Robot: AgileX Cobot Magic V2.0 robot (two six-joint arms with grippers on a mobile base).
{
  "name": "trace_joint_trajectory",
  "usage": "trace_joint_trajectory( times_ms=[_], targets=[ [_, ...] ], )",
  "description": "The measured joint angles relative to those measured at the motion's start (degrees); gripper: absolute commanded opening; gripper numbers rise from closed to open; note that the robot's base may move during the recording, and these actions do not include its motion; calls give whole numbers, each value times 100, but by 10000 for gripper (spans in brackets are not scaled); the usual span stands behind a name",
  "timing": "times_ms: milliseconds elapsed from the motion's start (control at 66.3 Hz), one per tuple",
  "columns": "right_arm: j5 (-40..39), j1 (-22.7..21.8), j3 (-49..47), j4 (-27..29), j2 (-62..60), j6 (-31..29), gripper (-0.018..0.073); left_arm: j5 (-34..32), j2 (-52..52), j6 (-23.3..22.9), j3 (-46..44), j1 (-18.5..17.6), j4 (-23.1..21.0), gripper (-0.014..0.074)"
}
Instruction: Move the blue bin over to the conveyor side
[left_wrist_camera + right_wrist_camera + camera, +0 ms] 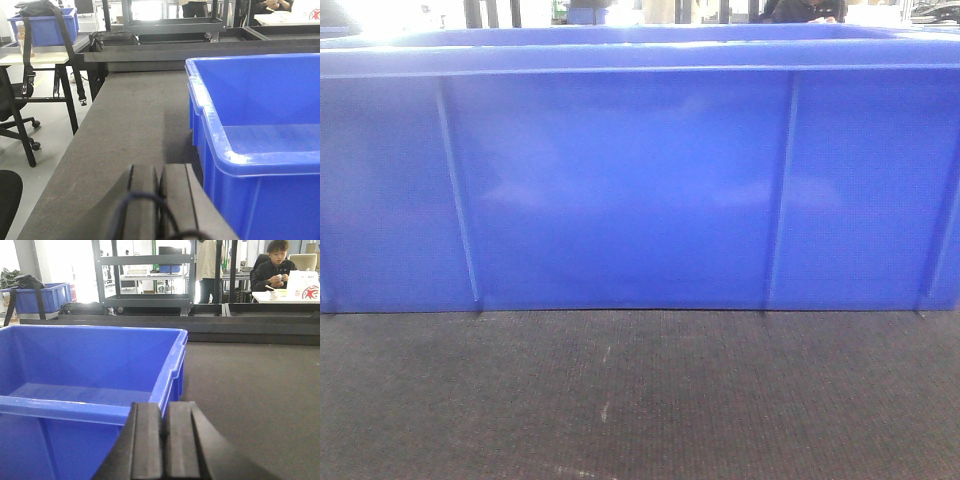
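While blue bin (620, 190) fills view, conveyor side (640, 400) spreads wide.

The conveyor side (640, 400) is a wide, flat, dark grey-black surface with a fine woven texture and a few faint pale scuffs near its middle in the front view. The blue bin (620, 180) stands directly on it, its ribbed near wall meeting the surface along a straight line. In the left wrist view the dark surface (130, 120) stretches away beside the bin's (260, 145) left wall, to a raised black frame at the far end. In the right wrist view it (250, 390) runs open to the right of the bin (90, 370), which casts a narrow shadow at its base.
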Motion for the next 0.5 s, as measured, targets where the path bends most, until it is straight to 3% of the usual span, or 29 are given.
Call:
trace_joint_trajectory(
  times_ms=[498],
  targets=[
    [0,0,0,0,0,-11,-80,-10,0,0,10,0,0,-8]
  ],
)
